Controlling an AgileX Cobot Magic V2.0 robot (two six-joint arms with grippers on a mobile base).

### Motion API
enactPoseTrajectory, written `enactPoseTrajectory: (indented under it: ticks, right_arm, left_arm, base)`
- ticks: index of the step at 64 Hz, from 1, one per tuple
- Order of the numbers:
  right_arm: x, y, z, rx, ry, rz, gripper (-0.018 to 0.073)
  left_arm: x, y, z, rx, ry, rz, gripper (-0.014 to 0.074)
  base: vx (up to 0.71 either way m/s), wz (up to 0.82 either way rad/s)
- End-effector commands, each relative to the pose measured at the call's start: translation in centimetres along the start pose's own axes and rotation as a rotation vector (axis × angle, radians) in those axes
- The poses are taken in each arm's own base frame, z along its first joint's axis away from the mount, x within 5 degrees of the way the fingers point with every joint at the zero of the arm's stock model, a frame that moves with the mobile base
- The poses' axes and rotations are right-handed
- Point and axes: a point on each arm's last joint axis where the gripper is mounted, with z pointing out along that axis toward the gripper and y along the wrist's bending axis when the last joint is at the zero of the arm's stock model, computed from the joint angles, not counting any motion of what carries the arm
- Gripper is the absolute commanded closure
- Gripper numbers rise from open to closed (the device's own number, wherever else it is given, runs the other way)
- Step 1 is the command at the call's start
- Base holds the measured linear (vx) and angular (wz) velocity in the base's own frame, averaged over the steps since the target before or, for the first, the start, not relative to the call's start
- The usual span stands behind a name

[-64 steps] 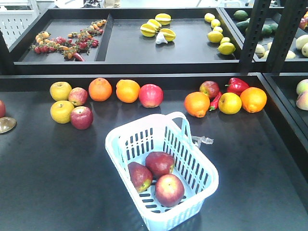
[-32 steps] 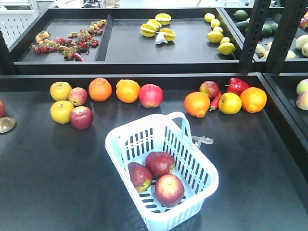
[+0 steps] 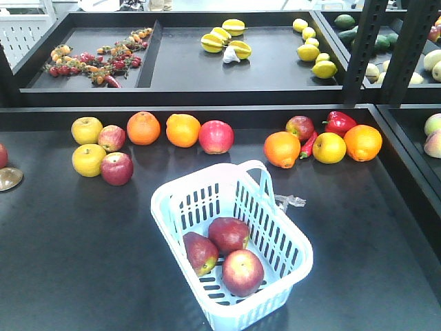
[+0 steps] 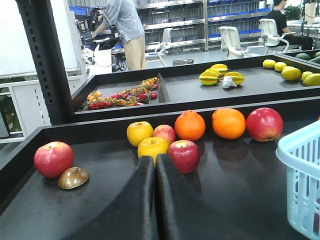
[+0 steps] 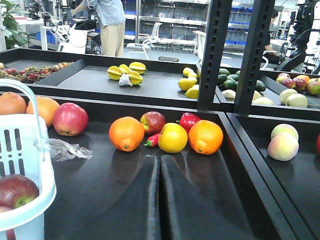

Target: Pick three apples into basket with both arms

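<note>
Three dark red apples (image 3: 229,234) (image 3: 200,252) (image 3: 242,272) lie together inside the pale blue-white basket (image 3: 179,227) at the front middle of the black table. Neither arm shows in the front view. In the left wrist view my left gripper (image 4: 154,159) is shut and empty, low over the table, pointing at a yellow apple and a red apple (image 4: 184,155); the basket's edge (image 4: 302,185) is at its right. In the right wrist view my right gripper (image 5: 160,158) is shut and empty, with the basket (image 5: 20,165) at its left holding a dark red apple (image 5: 17,190).
Along the table's back lie oranges (image 3: 143,127), yellow apples (image 3: 89,159), other red apples (image 3: 216,136) and a red pepper (image 3: 340,122); a clear plastic scrap (image 3: 291,202) is at the basket's right side. A raised shelf behind holds starfruit (image 3: 225,40), lemons and small tomatoes. Black uprights (image 3: 365,41) stand at right.
</note>
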Motion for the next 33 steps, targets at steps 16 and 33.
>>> enactPoseTrajectory:
  ticks: [16, 33]
  right_arm:
    - [-0.56, -0.05, -0.09, 0.01, -0.086, -0.019, 0.0561]
    - [-0.56, -0.05, -0.09, 0.01, -0.086, -0.019, 0.0561]
  left_arm:
    - [0.07, 0.03, -0.03, -0.007, -0.059, -0.008, 0.0603]
    - [0.07, 0.03, -0.03, -0.007, -0.059, -0.008, 0.0603]
  base:
    - [0.0, 0.0]
    - [0.0, 0.0]
